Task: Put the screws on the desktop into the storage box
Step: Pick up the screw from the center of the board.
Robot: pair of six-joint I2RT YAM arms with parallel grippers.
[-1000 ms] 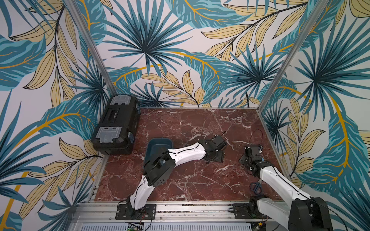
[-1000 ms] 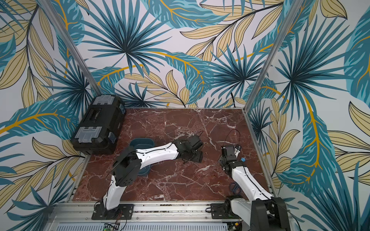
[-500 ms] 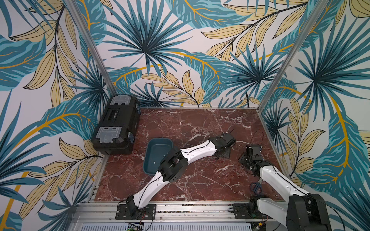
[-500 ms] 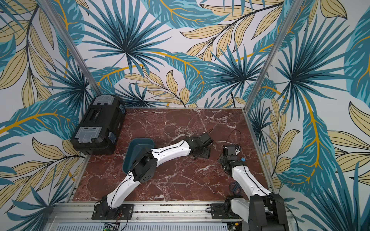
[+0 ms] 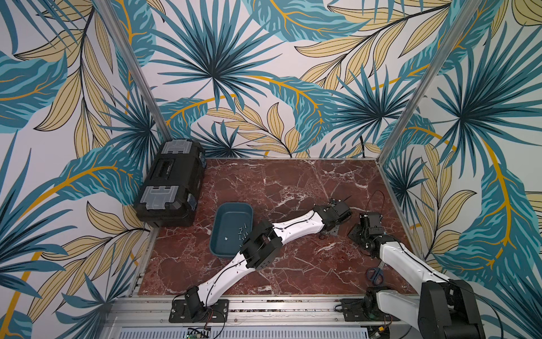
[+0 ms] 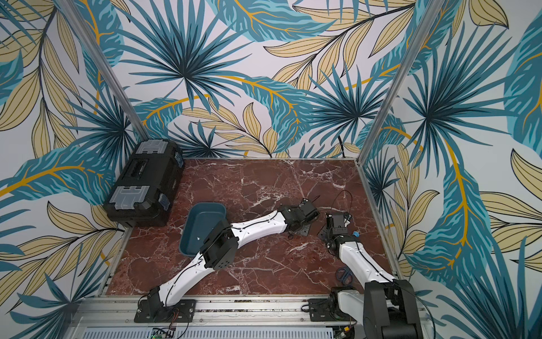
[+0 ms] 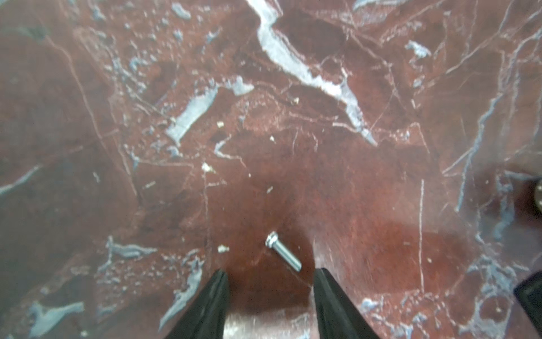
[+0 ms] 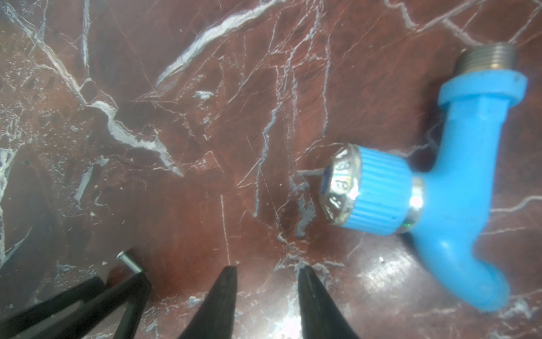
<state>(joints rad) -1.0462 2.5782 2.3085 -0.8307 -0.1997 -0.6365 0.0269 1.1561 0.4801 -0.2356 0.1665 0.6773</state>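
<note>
left tool (image 7: 271, 274) with jaws parted, one screw (image 7: 283, 251) on the table (image 7: 352, 190) just ahead of its tips, right tool (image 8: 267, 268) close beside, jaws parted and empty, storage box (image 5: 225, 217) well to the left of both

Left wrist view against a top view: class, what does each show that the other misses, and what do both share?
Only left wrist: one loose screw lying just ahead of the open left gripper. Only top: the storage box holding other screws, the black toolbox, the blue scissors. Both: the marble desktop.
</note>
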